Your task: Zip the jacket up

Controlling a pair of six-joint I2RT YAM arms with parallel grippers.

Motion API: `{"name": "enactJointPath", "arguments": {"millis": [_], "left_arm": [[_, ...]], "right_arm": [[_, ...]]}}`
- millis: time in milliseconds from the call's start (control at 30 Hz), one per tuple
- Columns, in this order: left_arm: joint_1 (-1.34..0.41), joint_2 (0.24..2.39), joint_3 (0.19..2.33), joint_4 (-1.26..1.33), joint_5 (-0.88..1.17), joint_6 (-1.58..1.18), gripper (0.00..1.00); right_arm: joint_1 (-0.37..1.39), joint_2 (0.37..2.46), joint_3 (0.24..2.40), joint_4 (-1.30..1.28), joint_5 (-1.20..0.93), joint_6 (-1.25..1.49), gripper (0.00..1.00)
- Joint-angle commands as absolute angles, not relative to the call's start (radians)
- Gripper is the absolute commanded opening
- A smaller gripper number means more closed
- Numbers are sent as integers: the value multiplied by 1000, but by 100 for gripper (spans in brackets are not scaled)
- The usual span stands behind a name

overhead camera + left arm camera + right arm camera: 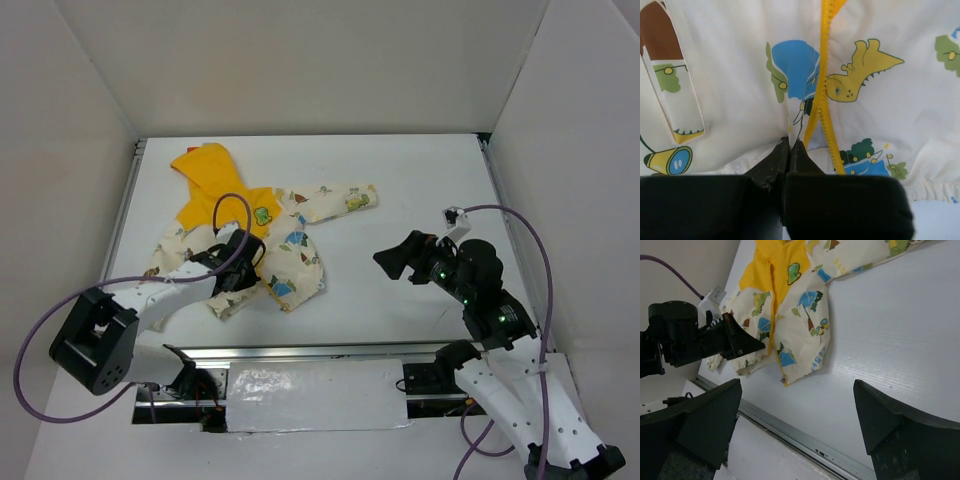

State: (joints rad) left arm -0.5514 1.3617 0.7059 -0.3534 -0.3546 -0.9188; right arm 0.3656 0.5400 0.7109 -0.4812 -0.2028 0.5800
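At the near left, left gripper (240, 262) shut tight, fingertips (772, 165) pressed together on a fold of cream cloth at the hem of the jacket (290, 250), just left of the yellow zipper (822, 100). From that wrist: the zipper's two halves apart at the bottom, running close together higher up, with a yellow dinosaur (860, 70) printed just to the right.

At the near right, right gripper (392, 262) spread wide, holding nothing, hanging over bare table (400, 190), well apart from the jacket and pointed toward it.

Farther back, on the left half of the table: jacket lying front up, hem toward the arms, yellow hood (205, 165) at the far end. One sleeve (335, 200) stretched out to the right, the other along the left side, partly hidden by the left arm.
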Motion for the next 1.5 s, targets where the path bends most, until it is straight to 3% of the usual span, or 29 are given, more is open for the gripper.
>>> {"name": "enactJointPath", "arguments": {"millis": [0,167,333,433,567,933,1100,1267,1333,1400,1467], "left_arm": [[-552,1261,672,-272,-289,-923,0],[-540,1062,588,-175,-233,-953,0],[-515,899,466,-83,-178,-974,0],[-506,804,405,-29,-143,-982,0],[-495,684,341,32,-100,-992,0],[-476,677,311,54,-25,-976,0],[-472,655,298,54,-20,-974,0],[-471,667,308,48,-9,-959,1],[-471,687,316,41,-9,-948,11],[-471,701,324,34,6,-933,28],[-471,721,331,32,17,-922,36]], "right_arm": [[361,572,667,-349,-305,597,100],[400,704,607,-119,-455,681,100],[604,1018,681,67,-379,719,100],[687,1247,758,207,-429,759,93],[761,1526,876,334,-454,801,77],[821,1851,1094,442,-503,856,63],[821,1894,1106,466,-526,867,49],[821,1885,1100,468,-526,867,14],[821,1865,1098,440,-514,853,1],[821,1855,1104,410,-497,836,0],[821,1842,1114,365,-491,807,0]]}}
